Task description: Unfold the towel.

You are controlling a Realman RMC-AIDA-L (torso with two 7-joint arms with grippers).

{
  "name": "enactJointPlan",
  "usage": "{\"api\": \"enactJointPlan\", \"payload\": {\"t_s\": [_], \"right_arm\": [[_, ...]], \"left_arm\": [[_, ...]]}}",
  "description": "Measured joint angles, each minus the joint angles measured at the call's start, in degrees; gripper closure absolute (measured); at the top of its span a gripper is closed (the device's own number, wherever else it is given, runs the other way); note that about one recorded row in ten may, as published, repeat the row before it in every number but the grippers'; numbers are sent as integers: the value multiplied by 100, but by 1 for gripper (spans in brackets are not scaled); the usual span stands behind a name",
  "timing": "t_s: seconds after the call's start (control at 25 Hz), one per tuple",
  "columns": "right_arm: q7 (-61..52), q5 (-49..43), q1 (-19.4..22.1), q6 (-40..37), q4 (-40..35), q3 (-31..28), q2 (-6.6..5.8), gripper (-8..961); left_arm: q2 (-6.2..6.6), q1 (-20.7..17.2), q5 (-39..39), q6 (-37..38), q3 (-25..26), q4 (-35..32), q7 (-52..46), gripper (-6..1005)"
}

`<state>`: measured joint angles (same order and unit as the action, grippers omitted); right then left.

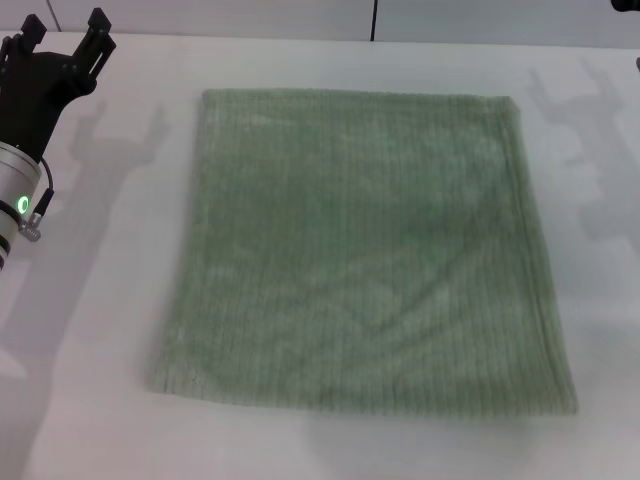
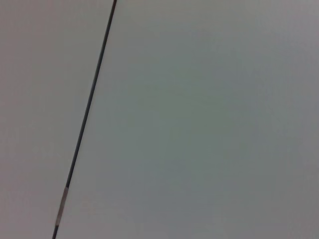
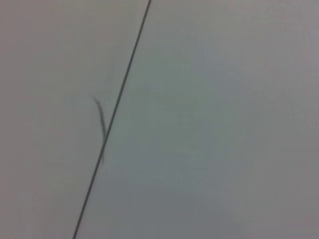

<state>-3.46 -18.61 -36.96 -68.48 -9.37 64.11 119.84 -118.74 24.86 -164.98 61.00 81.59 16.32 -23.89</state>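
Observation:
The towel [image 1: 358,250] lies spread flat on the white table [image 1: 100,300] in the head view, pale sage-green with fine ribbed stripes and all its corners showing. My left gripper [image 1: 64,28] hovers at the far left, well clear of the towel's far-left corner, open with nothing between its fingers. Of my right gripper only a dark sliver [image 1: 626,5] shows at the far right edge, away from the towel. Neither wrist view shows the towel or any fingers.
Bare white tabletop surrounds the towel on all sides. Dark seams run up the wall behind the table. Both wrist views show only the pale wall and a seam line [image 2: 84,119] [image 3: 112,119].

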Motion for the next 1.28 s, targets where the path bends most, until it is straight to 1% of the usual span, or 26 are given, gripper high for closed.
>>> {"api": "enactJointPlan", "payload": {"t_s": [0.16, 0.4, 0.72, 0.84, 1.28], "right_arm": [[-3, 11, 1, -8, 11, 3, 0, 193], [-154, 13, 36, -289, 229, -6, 7, 194], [-160, 17, 56, -298, 258, -8, 6, 195], [-160, 17, 54, -298, 260, 15, 5, 195], [-160, 6, 15, -306, 259, 59, 4, 197]], "left_arm": [[0, 1, -20, 1, -12, -24, 5, 146], [-1, -10, -17, 1, -12, -20, 41, 146], [13, 45, -13, 2, 17, 12, 46, 157], [23, 119, -9, 8, 23, 30, 131, 164], [17, 212, -31, 40, -20, 73, 281, 174]]}}
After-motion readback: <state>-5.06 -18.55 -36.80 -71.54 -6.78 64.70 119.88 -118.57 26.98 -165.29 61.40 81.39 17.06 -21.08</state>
